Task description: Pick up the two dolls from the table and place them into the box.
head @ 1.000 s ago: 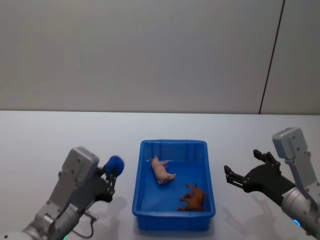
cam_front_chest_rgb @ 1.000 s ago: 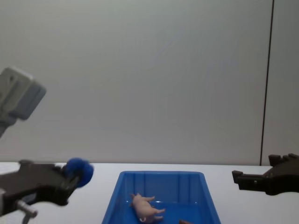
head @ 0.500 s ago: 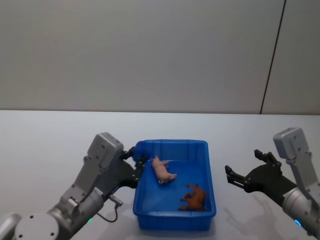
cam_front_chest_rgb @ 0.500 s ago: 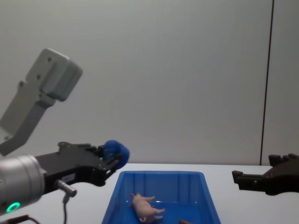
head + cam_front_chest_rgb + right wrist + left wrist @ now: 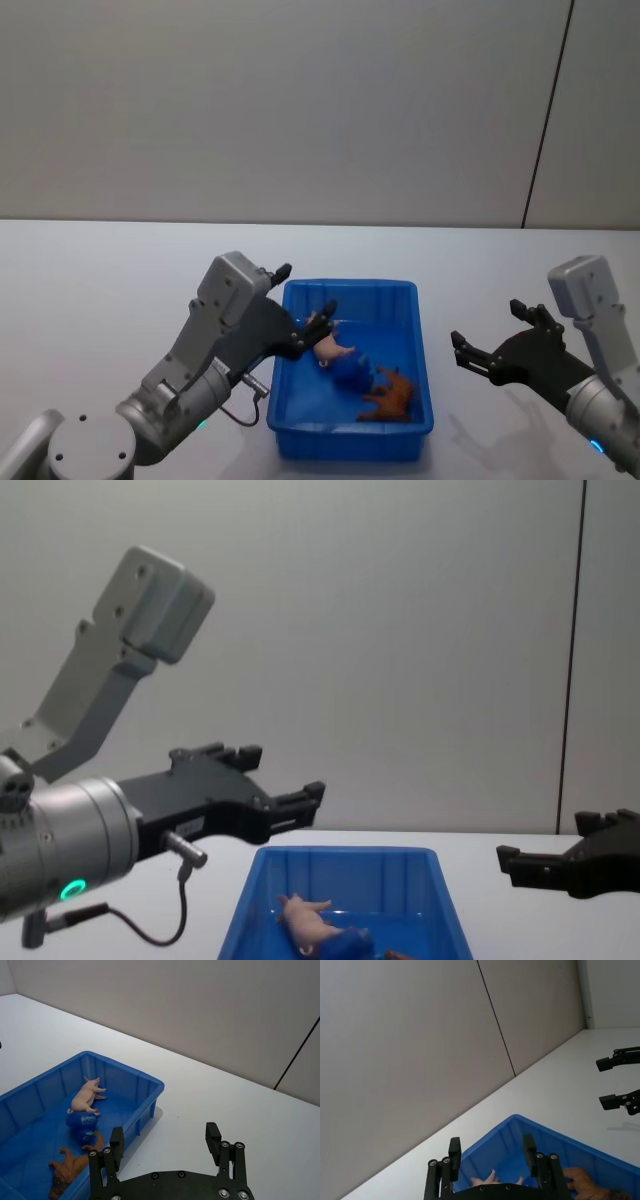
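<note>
Left tool (image 5: pixel 305 292) hangs wide open and empty over the box's (image 5: pixel 347 441) left rim; blue doll (image 5: pixel 350 375) lies inside beside the pig (image 5: pixel 325 343). Retreat straight up, clear of the rim. Right tool (image 5: pixel 485 353) waits open, right.

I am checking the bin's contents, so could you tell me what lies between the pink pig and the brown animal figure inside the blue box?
The dark blue doll lies between the pink pig and the brown figure on the box floor, as the right wrist view shows.
</note>
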Motion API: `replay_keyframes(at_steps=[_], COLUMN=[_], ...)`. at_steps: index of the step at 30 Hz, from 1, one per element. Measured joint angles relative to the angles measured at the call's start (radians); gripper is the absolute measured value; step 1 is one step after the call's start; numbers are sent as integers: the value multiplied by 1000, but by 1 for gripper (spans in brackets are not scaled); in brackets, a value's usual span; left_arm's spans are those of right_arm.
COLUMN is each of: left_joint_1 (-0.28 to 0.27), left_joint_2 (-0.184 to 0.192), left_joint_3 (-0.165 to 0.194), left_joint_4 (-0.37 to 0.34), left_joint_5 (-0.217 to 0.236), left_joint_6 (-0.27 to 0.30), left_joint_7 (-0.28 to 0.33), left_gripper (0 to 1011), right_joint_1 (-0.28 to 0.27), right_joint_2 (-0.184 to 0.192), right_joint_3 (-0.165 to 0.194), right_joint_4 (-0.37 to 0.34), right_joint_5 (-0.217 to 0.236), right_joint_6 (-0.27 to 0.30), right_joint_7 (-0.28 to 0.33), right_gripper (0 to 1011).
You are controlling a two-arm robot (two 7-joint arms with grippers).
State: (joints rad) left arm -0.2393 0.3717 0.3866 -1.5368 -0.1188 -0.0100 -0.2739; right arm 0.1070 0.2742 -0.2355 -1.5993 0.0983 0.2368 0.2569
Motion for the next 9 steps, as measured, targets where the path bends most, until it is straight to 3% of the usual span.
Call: replay_keyframes(at_steps=[9], left_joint_1=[11], left_joint_2=[15], left_joint_3=[-6], left_joint_4=[-44], left_joint_5=[9], left_joint_6=[-30], left_joint_7=[-1], left_gripper=[989], right_joint_1=[0], right_joint_2=[0], right_joint_3=[0], right_joint_4=[0], right_joint_5=[0], right_joint_6=[0], right_joint_7=[0], right_gripper=[1001])
